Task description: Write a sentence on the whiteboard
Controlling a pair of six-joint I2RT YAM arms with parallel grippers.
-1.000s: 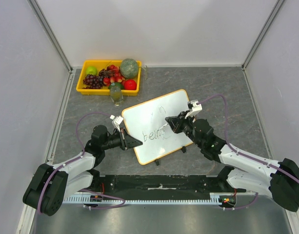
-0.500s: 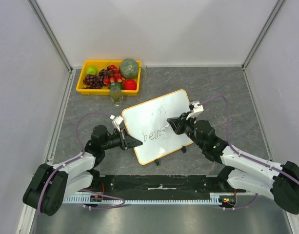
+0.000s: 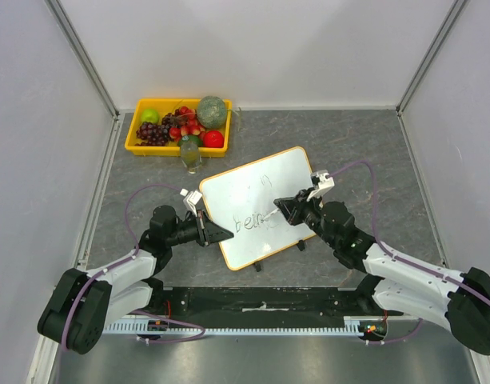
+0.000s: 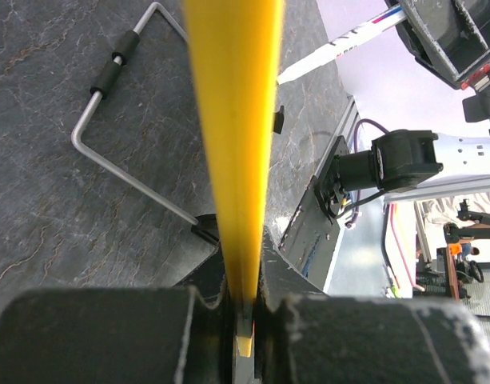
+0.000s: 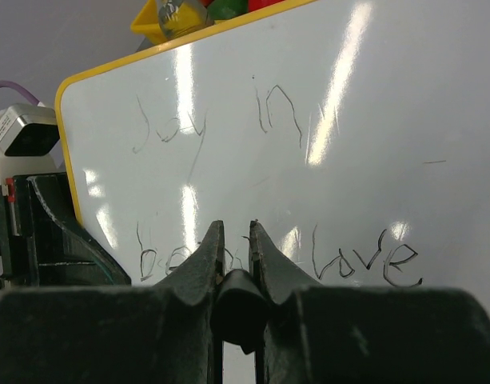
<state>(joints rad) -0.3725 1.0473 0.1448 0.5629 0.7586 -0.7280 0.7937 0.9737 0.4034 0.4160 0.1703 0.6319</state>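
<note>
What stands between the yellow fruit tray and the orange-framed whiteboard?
A small clear glass container, beside the yellow plastic tray and apart from the orange-framed whiteboard; top view.

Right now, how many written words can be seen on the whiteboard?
4 on the whiteboard. Top line: Joy at left, in beside it. Bottom line: a word starting "be", partly hidden behind the right gripper holding the marker, then love at right.

Dark grey stone-look table (image 3: 348, 144) carrying it all. Well beyond the jaws of the left gripper (image 3: 227, 234), off toward the far corner, sits a yellow fruit tray (image 3: 149, 150), with a glass jar (image 3: 191, 160) just beside its near wall. Between those jaws and the ones on the right gripper (image 3: 278, 210), the whiteboard (image 3: 252, 200) leans tilted on its wire stand (image 4: 117, 66) (black sleeve on one leg).
</note>
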